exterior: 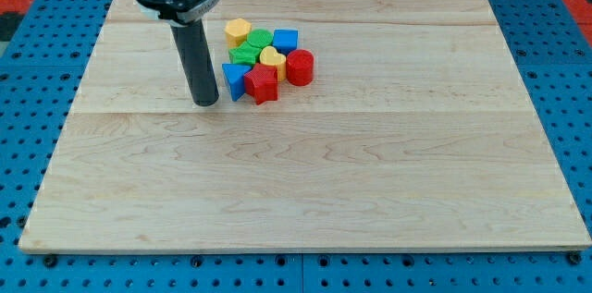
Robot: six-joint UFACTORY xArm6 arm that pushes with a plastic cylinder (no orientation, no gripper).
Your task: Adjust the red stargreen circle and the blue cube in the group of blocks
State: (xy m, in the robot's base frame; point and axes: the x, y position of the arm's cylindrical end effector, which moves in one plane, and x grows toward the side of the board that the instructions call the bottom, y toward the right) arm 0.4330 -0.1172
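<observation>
Camera view. A wooden board [305, 182] lies on a blue pegboard surface [37, 71]; all blocks sit in one tight cluster near the board's top centre. The landmark for all positions is the yellow heart [272, 56] at the cluster's middle. The red star [262, 83] touches the heart on the view's lower-left side; the green circle [260, 40] lies just above the heart; the blue cube [286, 41] sits above and slightly right of the heart. Other members: a green star-like block [243, 54] to the heart's left, a yellow hexagon [239, 30] to its upper left, a blue triangle [235, 78] to its lower left, and a red cylinder [300, 67] to its right.

The arm carries no gripper, so there is nothing to open or close; it ends in a rod, and my tip [205, 103] rests on the board well left of the heart, just beside the blue triangle and apart from all three task blocks.

Judgement: the step in hand is approach. Good practice is short, slow nudges, approaching each task block from the cluster's outside edge, since a push through the blue triangle would likely shift the red star and scatter its neighbours.
</observation>
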